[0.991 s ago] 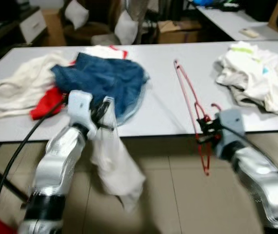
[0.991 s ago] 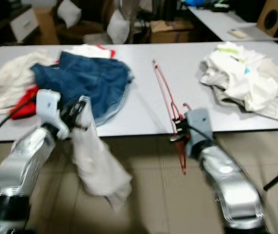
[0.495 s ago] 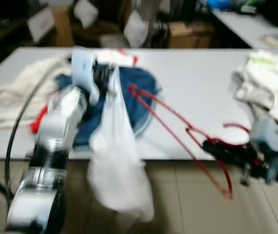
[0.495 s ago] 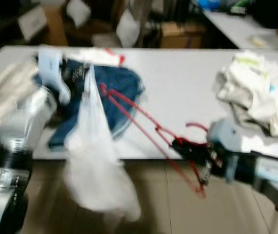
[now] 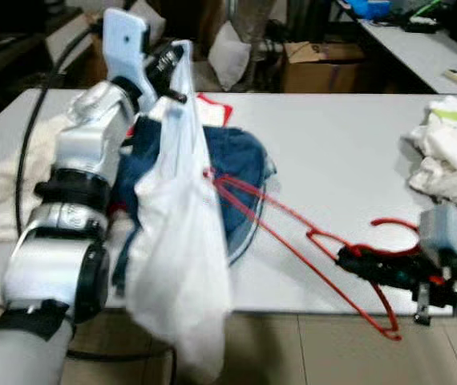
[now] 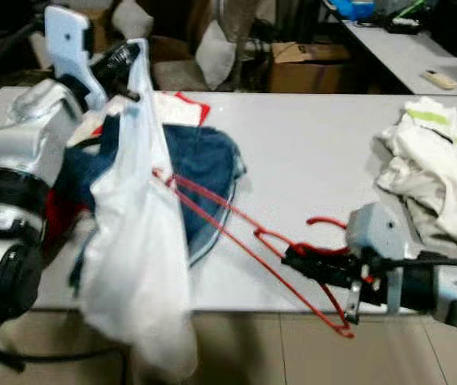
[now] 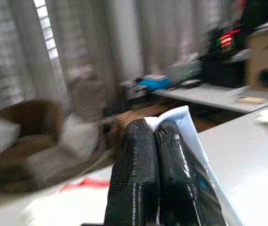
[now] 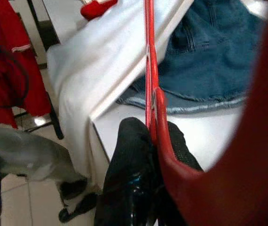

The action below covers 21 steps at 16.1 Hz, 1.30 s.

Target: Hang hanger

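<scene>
Roughly halfway by the look of it: left gripper point(image 5: 174, 60) pinching the white garment point(image 5: 179, 265) up high on the left, right gripper point(image 6: 293, 257) clamped on the red hanger point(image 6: 236, 230) (tip just reaching the cloth), threading and hanging not done yet.

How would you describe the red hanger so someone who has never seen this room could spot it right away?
Start at the long white table and find its near edge on the robot's right side. There the right gripper is shut on a thin red wire hanger, whose far end reaches toward the hanging white garment held up by the left gripper. It is the only thin rigid frame among soft clothes.
</scene>
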Tool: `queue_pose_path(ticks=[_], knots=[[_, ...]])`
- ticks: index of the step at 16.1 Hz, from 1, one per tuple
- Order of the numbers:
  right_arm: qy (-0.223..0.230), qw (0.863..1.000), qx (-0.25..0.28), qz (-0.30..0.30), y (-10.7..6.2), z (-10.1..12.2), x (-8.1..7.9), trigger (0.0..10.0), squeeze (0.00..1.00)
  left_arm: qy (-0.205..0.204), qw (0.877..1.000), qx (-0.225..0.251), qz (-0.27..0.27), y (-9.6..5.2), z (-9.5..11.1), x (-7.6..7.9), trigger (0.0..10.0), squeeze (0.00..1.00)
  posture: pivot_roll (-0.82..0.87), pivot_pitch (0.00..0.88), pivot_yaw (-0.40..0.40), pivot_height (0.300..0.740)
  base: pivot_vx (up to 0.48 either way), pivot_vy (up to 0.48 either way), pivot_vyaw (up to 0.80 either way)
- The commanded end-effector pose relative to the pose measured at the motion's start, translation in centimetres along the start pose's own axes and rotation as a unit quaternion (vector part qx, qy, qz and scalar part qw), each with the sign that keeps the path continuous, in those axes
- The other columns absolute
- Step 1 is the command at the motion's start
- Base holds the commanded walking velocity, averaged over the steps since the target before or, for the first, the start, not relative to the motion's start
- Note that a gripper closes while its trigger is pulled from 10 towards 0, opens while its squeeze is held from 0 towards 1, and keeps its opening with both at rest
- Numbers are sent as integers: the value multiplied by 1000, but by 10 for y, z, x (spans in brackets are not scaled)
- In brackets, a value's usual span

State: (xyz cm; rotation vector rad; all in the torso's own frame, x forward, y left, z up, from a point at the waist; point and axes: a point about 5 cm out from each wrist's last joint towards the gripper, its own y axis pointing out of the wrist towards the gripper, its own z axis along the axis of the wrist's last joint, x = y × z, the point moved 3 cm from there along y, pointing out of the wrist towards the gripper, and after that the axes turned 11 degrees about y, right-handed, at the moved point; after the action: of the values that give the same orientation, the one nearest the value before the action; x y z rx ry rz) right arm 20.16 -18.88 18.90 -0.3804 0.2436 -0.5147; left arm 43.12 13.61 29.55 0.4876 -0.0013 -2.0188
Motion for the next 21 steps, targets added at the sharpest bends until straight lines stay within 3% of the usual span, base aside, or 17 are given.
queue_pose_path(ticks=[1,6,10,13,15,16,17,18,19,21], knots=[[-10,1000,-18,-10,6,-3,4,10000,0,15,998,61,-32,13,39,8,10000,0,-72,0,46,740,401,0,0],[-43,999,-3,-8,45,12,19,10000,0,15,989,113,-98,14,77,26,10000,0,-66,0,43,740,76,0,0],[-54,997,-24,-45,68,14,43,10000,0,7,977,162,-137,-1,102,38,10000,0,-28,0,10,740,0,0,0],[-82,990,-10,-113,85,43,79,10000,0,-20,961,206,-182,-20,129,46,10000,0,-18,0,-3,740,0,0,0],[-120,980,6,-157,85,70,102,10000,0,-22,956,225,-189,-26,138,45,10000,0,-18,0,-4,740,0,0,0],[-176,949,85,-246,78,132,131,10000,0,-39,948,257,-183,-31,153,40,10000,0,-21,0,-3,740,0,0,0],[-194,938,109,-266,75,149,135,10000,0,-44,946,265,-181,-32,156,39,10000,0,-22,0,-3,740,0,0,0],[-172,883,279,-337,45,225,143,10000,0,-51,942,285,-168,-36,165,35,10000,0,-16,0,-13,740,0,0,0],[-145,870,327,-338,34,245,143,10000,0,-53,943,287,-160,-36,165,33,10000,0,-8,0,-24,740,0,0,0],[-205,895,240,-316,51,234,143,10000,0,-38,968,225,-108,-30,148,21,10000,0,12,0,-52,740,0,0,0]])
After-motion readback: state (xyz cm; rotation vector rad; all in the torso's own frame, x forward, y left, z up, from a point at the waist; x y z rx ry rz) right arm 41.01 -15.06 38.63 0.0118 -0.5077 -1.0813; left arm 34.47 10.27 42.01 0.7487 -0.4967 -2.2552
